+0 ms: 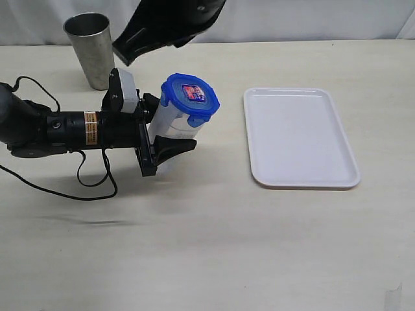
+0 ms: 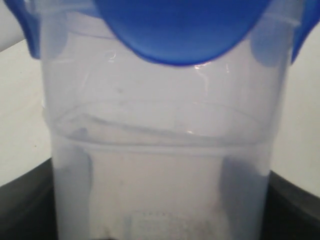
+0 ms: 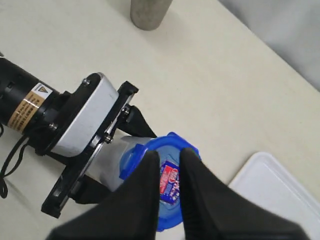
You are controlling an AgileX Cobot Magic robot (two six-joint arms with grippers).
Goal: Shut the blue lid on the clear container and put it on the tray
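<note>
My left gripper (image 1: 167,126) comes in from the left edge of the exterior frame and holds the tall clear plastic container (image 1: 170,122) tilted, just left of centre. The small blue plastic snap-flap lid (image 1: 190,98) sits on the container's rim. My right gripper (image 3: 170,157) hangs above the lid. The flat white rectangular plastic tray (image 1: 299,137) lies right of centre, apart from the container. The grey steel cup (image 1: 89,48) stands upper left, behind my left arm.

**A:** Where does the exterior camera sit?

**B:** High up, tilted down across the table (image 1: 207,259). It is far enough back to take in the tray (image 1: 299,137) and the cup (image 1: 91,48).

**A:** And the left wrist?

**B:** Right up against the container (image 2: 160,150), side-on, with the lid (image 2: 180,30) at one frame edge.

**A:** Right wrist?

**B:** Above, looking down past the right gripper (image 3: 170,152) onto the lid. With the exterior it shares the lid, container, cup and a tray corner.
</note>
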